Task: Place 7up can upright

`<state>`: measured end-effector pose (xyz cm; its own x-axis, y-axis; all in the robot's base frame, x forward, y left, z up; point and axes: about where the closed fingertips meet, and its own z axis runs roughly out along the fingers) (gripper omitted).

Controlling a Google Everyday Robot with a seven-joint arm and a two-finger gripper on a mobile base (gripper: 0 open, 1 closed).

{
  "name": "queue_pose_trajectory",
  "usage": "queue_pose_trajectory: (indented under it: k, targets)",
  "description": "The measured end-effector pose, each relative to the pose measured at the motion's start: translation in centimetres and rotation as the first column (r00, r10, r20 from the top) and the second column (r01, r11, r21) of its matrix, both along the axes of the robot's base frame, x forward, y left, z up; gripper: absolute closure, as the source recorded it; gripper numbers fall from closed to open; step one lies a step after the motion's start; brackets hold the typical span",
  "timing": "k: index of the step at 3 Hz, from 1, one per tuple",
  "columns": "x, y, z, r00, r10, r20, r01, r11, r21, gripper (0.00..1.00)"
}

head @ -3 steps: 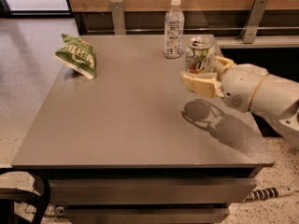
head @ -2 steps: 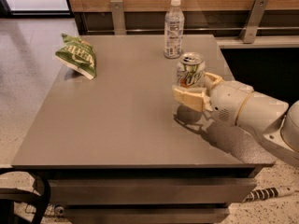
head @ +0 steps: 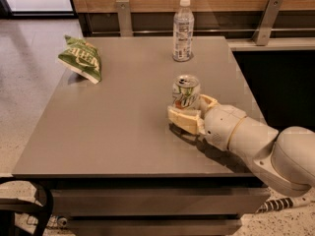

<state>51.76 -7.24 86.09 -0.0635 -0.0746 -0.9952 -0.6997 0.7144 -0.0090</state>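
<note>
One can is held upright in the gripper, jaws clamped on it, low over the counter in front of the bottle; placement is judged underway, and a gentle release is called for.

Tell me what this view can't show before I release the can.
Camera view:
Base of the can: hidden by the near jaw of the gripper, right front of the table; touchdown unclear.
Far jaw: partly behind the can.
The arm: cut off by the right edge.
Label of the bottle: too small to read.
</note>
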Motion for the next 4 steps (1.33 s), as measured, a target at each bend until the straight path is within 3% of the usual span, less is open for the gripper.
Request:
queue_pose_trajectory:
  k: [2,4]
  targets:
    - [-0.61,0.83,-1.80,0.9988,-0.045,0.020,0.046,0.999,-0.030,1.00]
    - [-0.62,0.99,-1.54,0.9989,-0.042,0.020,0.043,0.999,-0.031,0.59]
